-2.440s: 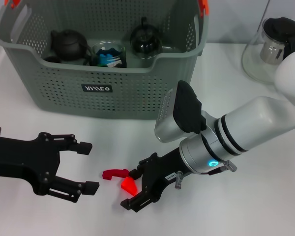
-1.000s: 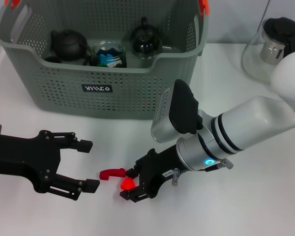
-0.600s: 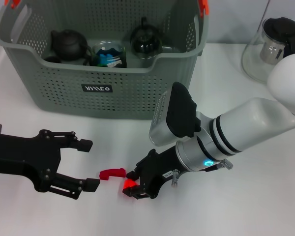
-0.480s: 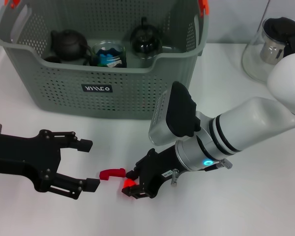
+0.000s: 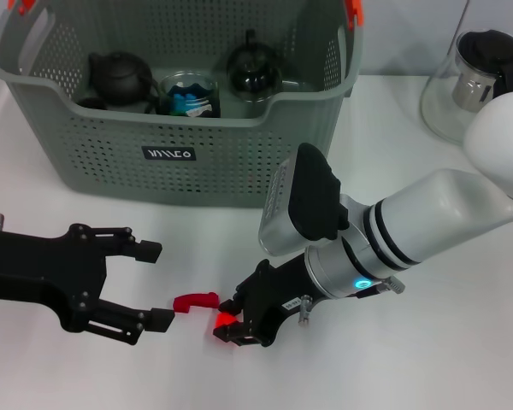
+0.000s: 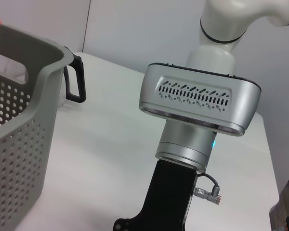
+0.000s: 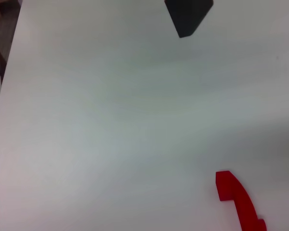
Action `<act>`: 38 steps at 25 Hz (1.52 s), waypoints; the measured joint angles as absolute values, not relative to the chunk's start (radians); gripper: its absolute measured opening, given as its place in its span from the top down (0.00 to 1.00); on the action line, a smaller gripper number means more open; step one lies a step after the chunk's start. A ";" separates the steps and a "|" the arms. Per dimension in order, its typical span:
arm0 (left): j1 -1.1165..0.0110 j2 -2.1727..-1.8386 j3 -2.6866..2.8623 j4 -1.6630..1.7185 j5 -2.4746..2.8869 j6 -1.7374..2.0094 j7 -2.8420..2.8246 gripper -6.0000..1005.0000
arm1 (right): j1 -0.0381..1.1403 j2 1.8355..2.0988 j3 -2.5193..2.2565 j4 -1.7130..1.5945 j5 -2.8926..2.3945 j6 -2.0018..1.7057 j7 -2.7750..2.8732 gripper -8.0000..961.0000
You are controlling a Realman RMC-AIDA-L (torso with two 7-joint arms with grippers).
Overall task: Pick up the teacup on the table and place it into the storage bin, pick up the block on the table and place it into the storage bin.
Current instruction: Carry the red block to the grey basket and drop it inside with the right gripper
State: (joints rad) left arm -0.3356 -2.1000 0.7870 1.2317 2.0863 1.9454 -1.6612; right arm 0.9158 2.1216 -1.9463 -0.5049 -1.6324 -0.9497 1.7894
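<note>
Bright even overhead light, faint soft shadows, blurred close-up right wrist view.

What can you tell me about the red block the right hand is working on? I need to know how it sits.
The red block is small, bright and plastic-looking, lying on the white table in front of the storage bin. The right hand has its black fingers closed around it, hiding most of its shape. A separate curved red piece lies just beside it, apart, toward the open left hand.

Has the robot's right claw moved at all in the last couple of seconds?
Yes. The right gripper closed onto the red block and shifted slightly toward the curved red piece.
</note>
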 joint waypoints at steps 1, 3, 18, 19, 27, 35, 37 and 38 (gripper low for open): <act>-0.336 -2.100 0.787 1.232 2.086 1.945 -1.661 0.05 | 0.916 2.121 -1.947 -0.507 -1.633 -0.952 1.788 0.65; -0.337 -2.100 0.787 1.232 2.086 1.945 -1.661 0.05 | 0.910 2.117 -1.947 -0.520 -1.634 -0.958 1.785 0.66; -0.337 -2.097 0.762 1.235 2.086 1.951 -1.666 0.05 | 0.808 2.044 -1.497 -0.702 -1.766 -1.332 1.771 0.66; -0.337 -2.097 0.758 1.235 2.086 1.951 -1.666 0.05 | 0.799 2.039 -1.448 -0.732 -1.771 -1.375 1.774 0.66; -0.332 -2.095 0.733 1.233 2.081 1.949 -1.662 0.05 | 0.822 2.041 -1.162 -0.883 -1.774 -1.503 1.781 0.66; -0.341 -2.095 0.733 1.232 2.076 1.952 -1.662 0.05 | 0.999 2.061 -1.105 -0.810 -1.790 -1.188 1.775 0.66; -0.347 -2.095 0.734 1.232 2.075 1.951 -1.662 0.05 | 1.028 2.063 -1.108 -0.781 -1.793 -1.114 1.768 0.66; -0.349 -2.095 0.735 1.232 2.075 1.950 -1.662 0.05 | 1.048 2.067 -1.112 -0.759 -1.798 -1.059 1.763 0.66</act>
